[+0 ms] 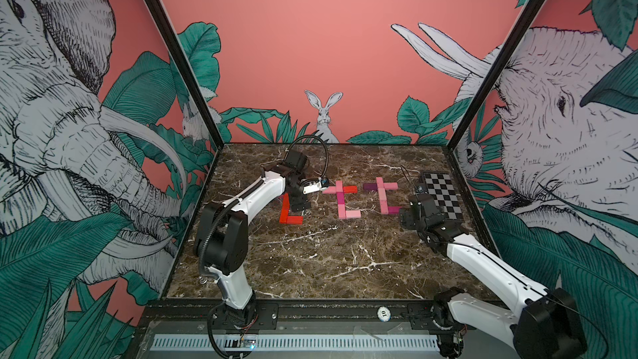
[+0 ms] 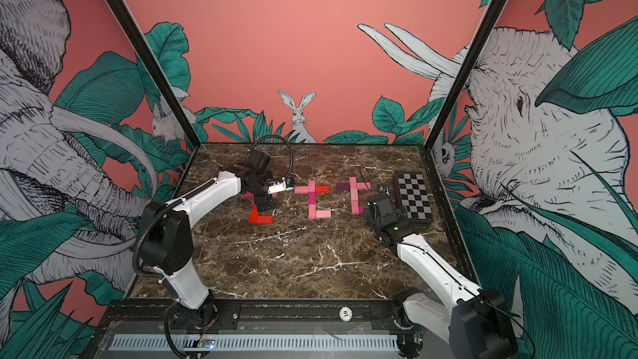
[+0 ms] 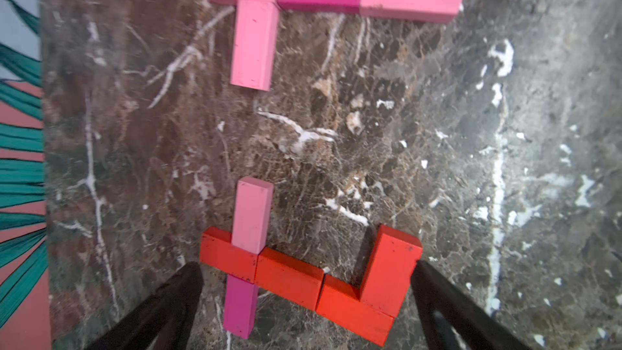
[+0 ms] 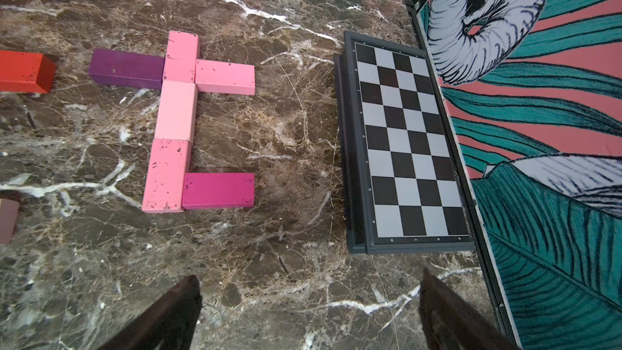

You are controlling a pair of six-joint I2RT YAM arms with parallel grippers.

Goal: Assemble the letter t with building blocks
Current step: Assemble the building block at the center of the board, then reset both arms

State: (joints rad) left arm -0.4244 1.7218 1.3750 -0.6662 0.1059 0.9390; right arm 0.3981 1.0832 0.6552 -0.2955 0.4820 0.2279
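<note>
Three t shapes of building blocks lie in a row on the marble table in both top views. The left one is red (image 1: 290, 218) (image 3: 289, 277), crossed by a light pink block (image 3: 252, 217) and a magenta block (image 3: 239, 308). My left gripper (image 1: 298, 202) (image 3: 308, 284) hovers over it, open, its fingers (image 3: 181, 297) wide on either side of the red blocks and gripping nothing. The middle t (image 1: 340, 202) (image 3: 255, 42) is pink. The right t (image 1: 381, 198) (image 4: 175, 112) has a dark purple arm (image 4: 126, 69). My right gripper (image 1: 405, 217) (image 4: 308, 294) is open over bare marble.
A black-and-white checkered board (image 1: 442, 195) (image 4: 404, 143) lies along the table's right edge, beside the right t and close to my right arm. Patterned walls close off the left, back and right sides of the table (image 1: 310, 264).
</note>
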